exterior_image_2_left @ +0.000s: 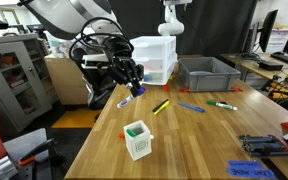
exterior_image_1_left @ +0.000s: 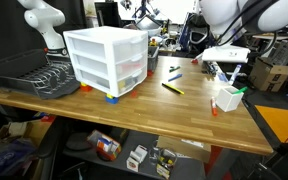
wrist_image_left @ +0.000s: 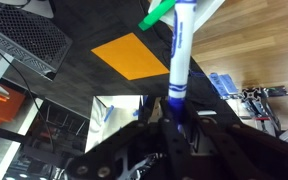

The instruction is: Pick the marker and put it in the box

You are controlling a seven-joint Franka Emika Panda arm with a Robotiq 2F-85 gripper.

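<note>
**Marker held aloft, clear of the box**

In an exterior view the gripper [exterior_image_1_left: 222, 70] hangs over the far end of the wooden table [exterior_image_1_left: 134, 115], just above and behind the small white box [exterior_image_1_left: 227, 98]. Whatever it carries is too small to make out here.

In an exterior view the gripper [exterior_image_2_left: 129, 82] is clamped on the marker [exterior_image_2_left: 127, 100], which is lifted off the table [exterior_image_2_left: 184, 140]. Its long axis slants, with the free end down and toward the picture's left. The box [exterior_image_2_left: 137, 140] stands nearer the camera, apart from it. A yellow-and-dark pen [exterior_image_2_left: 161, 106] and a blue pen [exterior_image_2_left: 191, 107] lie on the wood beyond.

In the wrist view the fingers close around the marker [wrist_image_left: 179, 60] at its dark-blue band. The whitish barrel runs almost straight away from the gripper [wrist_image_left: 174, 125], leaning slightly right at the far end.
</note>
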